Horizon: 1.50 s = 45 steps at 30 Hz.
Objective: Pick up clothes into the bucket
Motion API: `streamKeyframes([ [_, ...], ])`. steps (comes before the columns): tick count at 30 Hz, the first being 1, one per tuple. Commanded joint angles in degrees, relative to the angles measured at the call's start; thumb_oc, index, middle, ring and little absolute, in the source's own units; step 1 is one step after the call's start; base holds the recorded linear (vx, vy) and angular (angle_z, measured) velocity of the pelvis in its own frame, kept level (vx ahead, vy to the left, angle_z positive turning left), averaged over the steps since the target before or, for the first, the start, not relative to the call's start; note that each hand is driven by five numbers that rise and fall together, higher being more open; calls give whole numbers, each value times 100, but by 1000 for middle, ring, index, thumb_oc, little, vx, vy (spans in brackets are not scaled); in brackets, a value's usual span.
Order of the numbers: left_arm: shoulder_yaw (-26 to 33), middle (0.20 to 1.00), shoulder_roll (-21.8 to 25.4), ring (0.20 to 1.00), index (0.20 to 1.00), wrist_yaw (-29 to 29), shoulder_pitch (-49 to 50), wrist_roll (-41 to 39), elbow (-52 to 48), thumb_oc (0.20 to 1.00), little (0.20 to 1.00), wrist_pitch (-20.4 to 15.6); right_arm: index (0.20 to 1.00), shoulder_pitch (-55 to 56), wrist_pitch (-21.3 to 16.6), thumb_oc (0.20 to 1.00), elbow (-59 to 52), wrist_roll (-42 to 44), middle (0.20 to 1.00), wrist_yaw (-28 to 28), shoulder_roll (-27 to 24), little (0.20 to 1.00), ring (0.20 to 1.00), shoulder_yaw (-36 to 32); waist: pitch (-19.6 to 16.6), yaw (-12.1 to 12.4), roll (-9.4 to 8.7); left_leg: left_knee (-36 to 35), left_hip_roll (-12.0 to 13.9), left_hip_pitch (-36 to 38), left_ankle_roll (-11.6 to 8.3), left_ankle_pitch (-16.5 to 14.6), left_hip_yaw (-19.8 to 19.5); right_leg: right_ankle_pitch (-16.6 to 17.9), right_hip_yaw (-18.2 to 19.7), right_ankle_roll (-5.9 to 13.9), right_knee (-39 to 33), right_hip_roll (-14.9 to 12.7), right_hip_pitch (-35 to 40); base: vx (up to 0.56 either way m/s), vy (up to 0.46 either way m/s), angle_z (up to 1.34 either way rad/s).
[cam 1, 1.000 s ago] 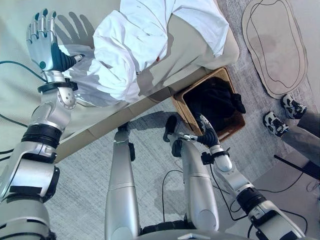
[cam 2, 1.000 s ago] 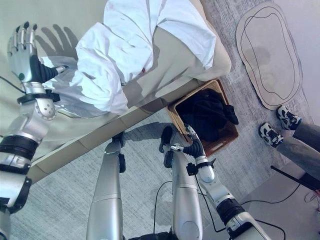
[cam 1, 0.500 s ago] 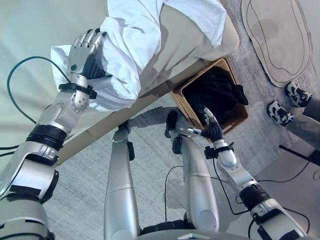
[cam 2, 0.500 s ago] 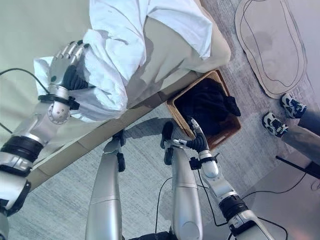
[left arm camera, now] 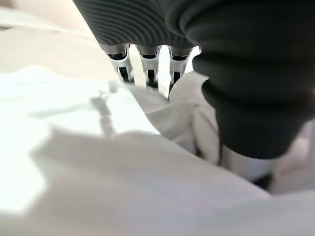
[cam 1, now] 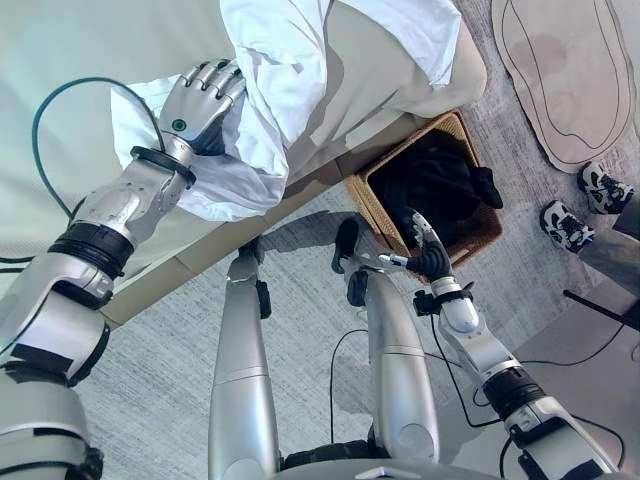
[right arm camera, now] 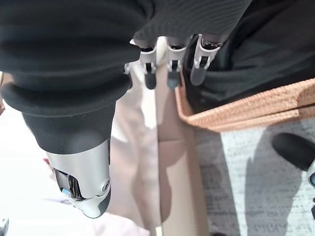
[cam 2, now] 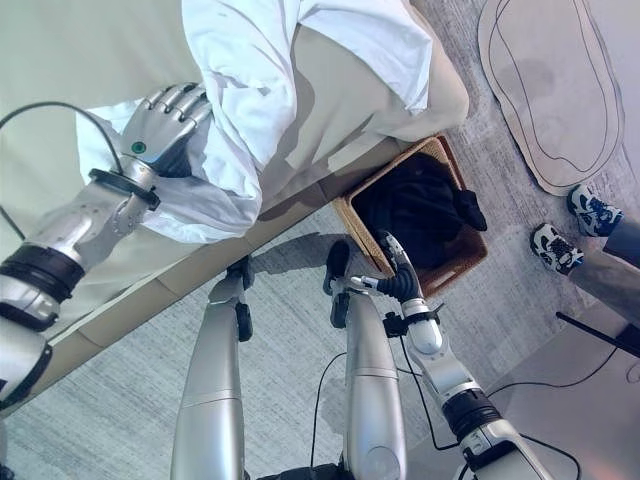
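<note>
A large white garment [cam 1: 290,60] lies crumpled on the beige bed [cam 1: 80,60]. My left hand [cam 1: 200,95] rests on the garment's near fold, and its fingers [left arm camera: 147,69] curl into the cloth, which bunches between them and the thumb. A wicker basket [cam 1: 378,212] stands on the floor at the bed's corner with dark clothes [cam 1: 435,185] inside. My right hand [cam 1: 428,255] hangs beside the basket's near rim [right arm camera: 246,110], fingers straight and holding nothing.
A beige rug [cam 1: 560,70] with a dark outline lies on the grey carpet beyond the basket. A person's shoes [cam 1: 567,222] stand on the floor to the right of the basket. The bed's edge [cam 1: 180,270] runs diagonally in front of me.
My left hand came down from above the bed, open, onto the white garment and its fingers have curled into the cloth. My right hand has stayed by the basket.
</note>
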Motion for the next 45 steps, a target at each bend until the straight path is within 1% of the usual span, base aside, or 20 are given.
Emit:
streamKeyframes([
  [1, 266, 200, -54, 200, 200, -64, 175, 96, -163, 200, 200, -77, 1000, 365, -272, 1000, -426, 1, 1000, -11, -286, 1000, 1000, -279, -73, -34, 212, 346, 51, 51, 218, -503, 87, 738, 155, 614, -763, -250, 213, 0, 0, 0],
  [8, 770, 200, -128, 200, 200, 60, 828, -22, -281, 200, 200, -133, 1000, 387, -250, 1000, -326, -85, 1000, -63, -209, 1000, 1000, -304, -127, 33, 281, 121, 21, 430, 217, -457, 154, 779, 159, 635, -904, -273, 519, -8, 4, 0],
  [9, 957, 200, -189, 200, 200, 117, 1112, -63, -345, 200, 200, -160, 1000, 403, -233, 1000, -234, -126, 1000, -98, -173, 1000, 1000, -333, -155, 69, 300, -40, -18, 575, 252, -247, 218, 947, 105, 576, -1039, -318, 657, -58, 21, -2],
  [12, 1220, 200, -322, 200, 200, 191, 1482, -175, -433, 200, 200, -219, 1000, 410, -208, 1000, -166, -171, 1000, -142, -121, 1000, 1000, -351, -209, 111, 334, -204, -33, 851, 245, -216, 235, 972, 83, 586, -1165, -343, 917, 1, 5, 1],
  [15, 1665, 200, -569, 200, 200, 264, 2211, -412, -752, 200, 200, -389, 1000, 447, -139, 1000, 51, -227, 1000, -218, -22, 1000, 1000, -430, -356, 246, 397, -581, -56, 1445, 213, -145, 248, 1027, 27, 604, -1470, -397, 1506, 64, -23, 5],
  [18, 1878, 200, -718, 200, 200, 268, 2622, -512, -930, 200, 200, -462, 1000, 471, -99, 1000, 112, -283, 1000, -232, 9, 1000, 1000, -453, -427, 290, 416, -823, -58, 1827, 204, -105, 230, 1065, -18, 619, -1672, -398, 1880, 82, -26, 4],
  [23, 2261, 200, -1277, 200, 200, 197, 3456, -1060, -1315, 200, 200, -797, 1000, 462, -5, 1000, 411, -343, 1000, -305, 112, 1000, 1000, -526, -651, 436, 477, -1392, -56, 2693, 161, 3, 171, 1109, -180, 641, -2160, -418, 2796, 125, -44, 9],
  [24, 2343, 200, -1473, 200, 200, 97, 3774, -1299, -1506, 200, 200, -941, 1000, 466, 44, 1000, 472, -364, 1000, -288, 146, 1000, 1000, -543, -754, 490, 493, -1519, -50, 2966, 158, 5, 160, 1108, -220, 646, -2294, -409, 3071, 140, -37, 16],
  [25, 2351, 200, -1471, 200, 200, 91, 3786, -1302, -1516, 200, 200, -939, 1000, 470, 45, 1000, 469, -364, 1000, -288, 145, 1000, 1000, -538, -747, 485, 494, -1527, -50, 2983, 157, 7, 157, 1110, -224, 646, -2302, -407, 3090, 178, -55, 11],
  [26, 2429, 200, -1672, 200, 200, -65, 4066, -1582, -1874, 200, 200, -1095, 1000, 480, 92, 1000, 557, -414, 1000, -314, 168, 1000, 1000, -570, -840, 550, 517, -1640, -48, 3242, 150, 10, 125, 1102, -275, 645, -2427, -386, 3381, 76, -33, 5],
  [27, 2435, 200, -1669, 200, 200, -71, 4071, -1585, -1883, 200, 200, -1092, 1000, 478, 92, 1000, 557, -415, 1000, -315, 168, 1000, 1000, -569, -842, 540, 515, -1666, -57, 3240, 154, 47, 121, 1135, -283, 643, -2457, -391, 3385, 164, -59, 9],
  [29, 2555, 200, -1845, 200, 200, -295, 4386, -2011, -2475, 200, 200, -1305, 1000, 474, 144, 1000, 604, -485, 1000, -334, 207, 1000, 1000, -592, -983, 617, 548, -1788, -29, 3582, 135, 1, 109, 1082, -347, 648, -2602, -365, 3751, 121, -37, 13],
  [32, 2604, 200, -1850, 200, 200, -444, 4513, -2285, -2874, 200, 200, -1414, 1000, 448, 189, 1000, 605, -646, 1000, -333, 201, 1000, 1000, -535, -1085, 648, 569, -1898, -33, 3767, 131, 42, 82, 1104, -386, 655, -2713, -364, 3958, 105, -27, 6],
  [33, 2574, 200, -1865, 200, 200, -562, 4524, -2535, -3310, 200, 200, -1541, 1000, 350, 236, 1000, 452, -1061, 1000, -325, 70, 1000, 1000, -378, -1182, 685, 588, -1979, -20, 3974, 118, -7, 64, 1049, -415, 661, -2751, -333, 4154, 63, -13, 5],
  [34, 2581, 200, -1863, 200, 200, -570, 4526, -2540, -3318, 200, 200, -1537, 1000, 347, 237, 1000, 449, -1065, 1000, -327, 70, 1000, 1000, -378, -1182, 677, 585, -2000, -30, 3967, 123, 30, 61, 1081, -421, 659, -2774, -339, 4151, 112, -20, 2],
  [37, 2481, 200, -1911, 200, 200, -832, 4317, -3010, -3874, 200, 200, -1654, 1000, 8, 307, 1000, 193, -1718, 1000, -231, -166, 1000, 1000, 30, -1420, 698, 567, -2140, 31, 4311, 102, -23, 62, 1014, -450, 674, -2877, -267, 4466, 116, -19, 4],
  [40, 2463, 200, -1884, 200, 200, -934, 4212, -3109, -4065, 200, 200, -1624, 1000, -66, 292, 1000, -93, -1747, 1000, -79, -226, 1000, 1000, 153, -1529, 675, 533, -2197, 33, 4417, 105, 2, 72, 1035, -465, 682, -2972, -233, 4585, 59, -16, 0],
  [42, 2415, 200, -1853, 200, 200, -1079, 4055, -3166, -4335, 200, 200, -1631, 1000, -89, 226, 1000, -414, -1497, 1000, 210, -259, 1000, 1000, 258, -1630, 671, 509, -2238, 54, 4543, 95, -12, 70, 1013, -490, 685, -3028, -202, 4710, 101, -27, -1],
  [43, 2422, 200, -1817, 200, 200, -1222, 3959, -3282, -4593, 200, 200, -1622, 1000, -27, 181, 1000, -693, -1043, 1000, 576, -249, 1000, 1000, 297, -1739, 673, 490, -2323, 74, 4679, 85, -14, 66, 992, -510, 685, -3081, -175, 4826, 130, -21, -1],
  [45, 2433, 200, -1751, 200, 200, -1374, 3878, -3421, -4796, 200, 200, -1654, 1000, -12, 187, 1000, -961, -1012, 1000, 747, -332, 1000, 1000, 316, -1852, 679, 483, -2408, 81, 4817, 84, -18, 69, 965, -529, 681, -3116, -152, 4951, 113, -11, 1],
])
